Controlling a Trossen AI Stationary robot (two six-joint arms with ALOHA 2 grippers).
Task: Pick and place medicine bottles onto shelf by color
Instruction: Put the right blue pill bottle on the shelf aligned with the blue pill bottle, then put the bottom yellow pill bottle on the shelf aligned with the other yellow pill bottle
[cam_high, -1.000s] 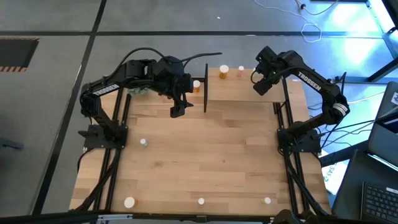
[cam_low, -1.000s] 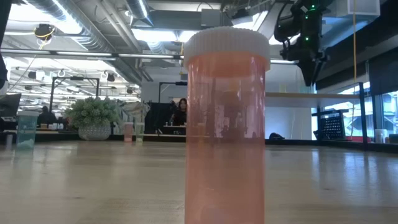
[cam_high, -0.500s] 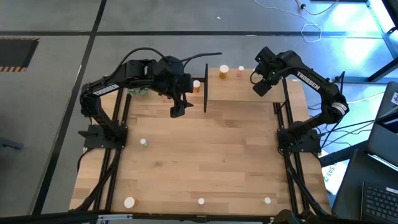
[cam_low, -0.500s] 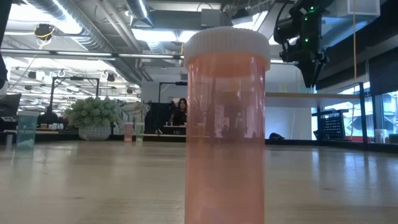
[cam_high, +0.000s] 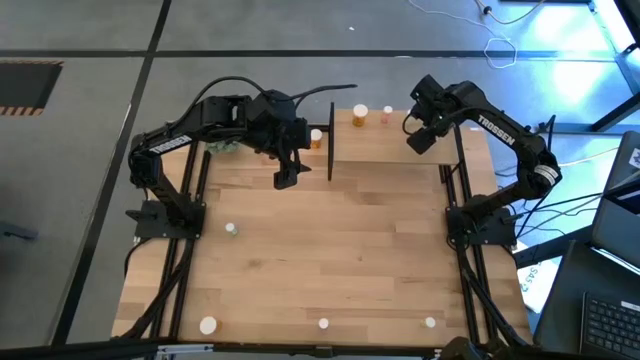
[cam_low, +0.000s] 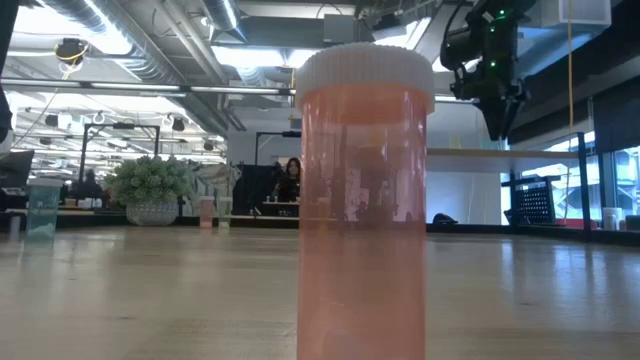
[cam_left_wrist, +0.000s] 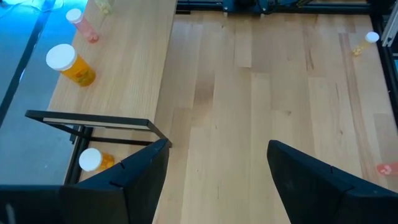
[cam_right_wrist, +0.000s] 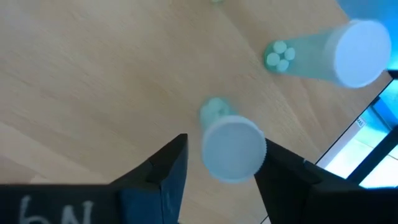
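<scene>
The shelf (cam_high: 470, 145) is a raised light-wood board with black posts at the table's far right. An orange bottle (cam_high: 360, 116) and a pink one (cam_high: 387, 112) stand on it. My right gripper (cam_high: 418, 143) points down over the shelf. In the right wrist view it stands open (cam_right_wrist: 224, 143), one finger on either side of the white cap of an upright green bottle (cam_right_wrist: 231, 149). A second green bottle (cam_right_wrist: 336, 53) stands beside it on the board. My left gripper (cam_high: 285, 180) hangs open and empty above the table by the shelf's left end. My right gripper has one finger (cam_right_wrist: 165, 165) clear of the green bottle's cap, with a gap showing. The other finger (cam_right_wrist: 280, 171) lies against the cap's rim (cam_right_wrist: 261, 146) in the picture, and I cannot tell whether it touches. The bottle stands upright on the shelf board.
Another orange bottle (cam_high: 316, 137) stands just left of the shelf's end post (cam_high: 330, 155). Small bottles dot the table (cam_high: 232, 228) and its near edge (cam_high: 208, 325), (cam_high: 430, 322). One large pinkish bottle (cam_low: 365, 200) fills the low view. A green plant ball (cam_high: 222, 148) sits far left.
</scene>
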